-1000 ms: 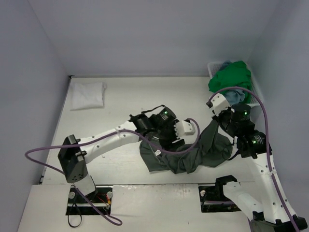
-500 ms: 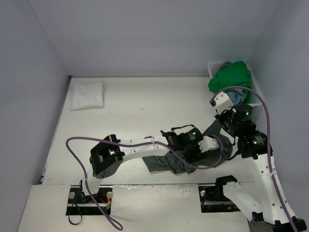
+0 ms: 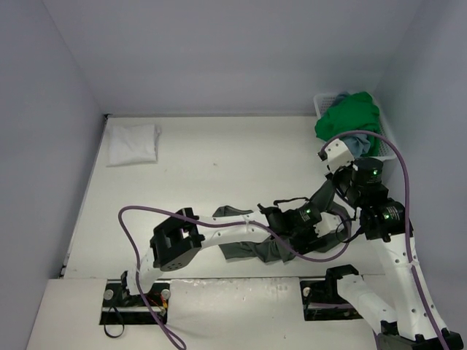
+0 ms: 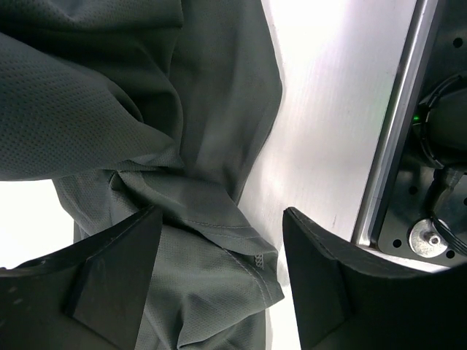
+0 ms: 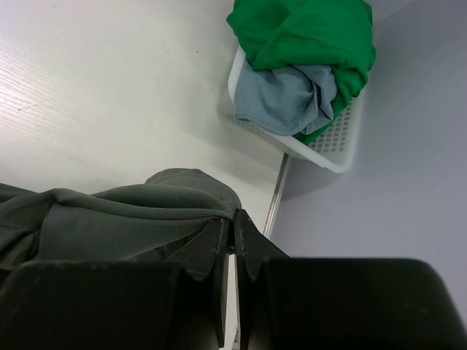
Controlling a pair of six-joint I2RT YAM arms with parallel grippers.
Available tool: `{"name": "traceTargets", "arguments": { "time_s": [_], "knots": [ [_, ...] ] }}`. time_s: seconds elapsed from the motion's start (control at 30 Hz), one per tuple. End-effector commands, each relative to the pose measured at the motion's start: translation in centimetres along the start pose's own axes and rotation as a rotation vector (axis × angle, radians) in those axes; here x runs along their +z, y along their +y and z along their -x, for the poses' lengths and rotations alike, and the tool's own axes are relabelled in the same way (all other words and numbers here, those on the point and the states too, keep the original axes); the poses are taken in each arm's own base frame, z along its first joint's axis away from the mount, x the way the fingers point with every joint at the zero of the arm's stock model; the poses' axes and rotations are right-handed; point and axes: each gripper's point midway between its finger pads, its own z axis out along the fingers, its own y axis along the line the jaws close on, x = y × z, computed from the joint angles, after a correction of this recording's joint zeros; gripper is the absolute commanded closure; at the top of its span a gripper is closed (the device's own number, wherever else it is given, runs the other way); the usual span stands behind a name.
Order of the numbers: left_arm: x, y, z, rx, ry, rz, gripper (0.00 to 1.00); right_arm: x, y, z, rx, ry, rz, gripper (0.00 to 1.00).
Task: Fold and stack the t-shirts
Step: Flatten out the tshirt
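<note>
The right claw [image 5: 233, 219] is shut, pinching a fold of the grey shirt [image 5: 109, 211] and holding it up off the tabletop [image 5: 109, 73]. The left claw [image 4: 222, 219] stands partly open with nothing in it, hovering just over the shirt's stitched hem [image 4: 244, 244] at the near right of the tabletop.

The step looks like taking a second hold so the bunched shirt can be spread flat. To do it well, the left claw should come down on the hem edge itself, catch one layer only, then draw leftward, away from the right claw.

The white shirt [image 3: 133, 142] lies folded at far left. The green shirt [image 5: 306, 33] and blue shirt [image 5: 284, 98] sit in the basket [image 5: 332, 149] at far right.
</note>
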Motion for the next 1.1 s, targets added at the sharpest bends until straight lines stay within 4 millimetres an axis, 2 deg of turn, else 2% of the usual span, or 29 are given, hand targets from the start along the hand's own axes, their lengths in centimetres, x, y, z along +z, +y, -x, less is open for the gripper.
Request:
{"name": "traceTargets", "arguments": {
  "time_s": [0.0,0.53,0.63,0.67,0.77,0.8,0.9,1.07],
  "knots": [
    [-1.8,-0.4,4.0,0.019,-0.112,0.021,0.39,-0.3,-1.3,1.7,0.029,-0.064,-0.050,1.00],
    [1.3,0.1,-0.1,0.018,-0.002,0.042,0.41,-0.2,-1.0,1.5,0.018,-0.067,-0.040,1.00],
    [1.7,0.4,-0.7,0.024,0.013,0.057,0.48,-0.2,-0.9,1.4,0.017,-0.066,-0.036,1.00],
    [1.6,0.5,-0.7,0.024,0.013,0.061,0.58,-0.3,-0.9,1.4,0.019,-0.068,-0.036,1.00],
    [1.4,0.5,-0.7,0.030,0.013,0.063,0.73,-0.2,-0.7,1.2,0.019,-0.066,-0.033,1.00],
    [1.2,0.6,-0.7,0.031,0.012,0.066,0.82,-0.2,-0.7,1.1,0.020,-0.064,-0.032,1.00],
    [0.5,0.7,-0.1,0.032,0.000,0.079,0.91,-0.1,-0.5,1.1,0.024,-0.064,-0.026,1.00],
    [-1.2,1.6,0.8,0.092,-0.017,0.116,0.96,-0.1,-0.4,1.1,0.028,-0.064,-0.023,1.00]
  ]
}}
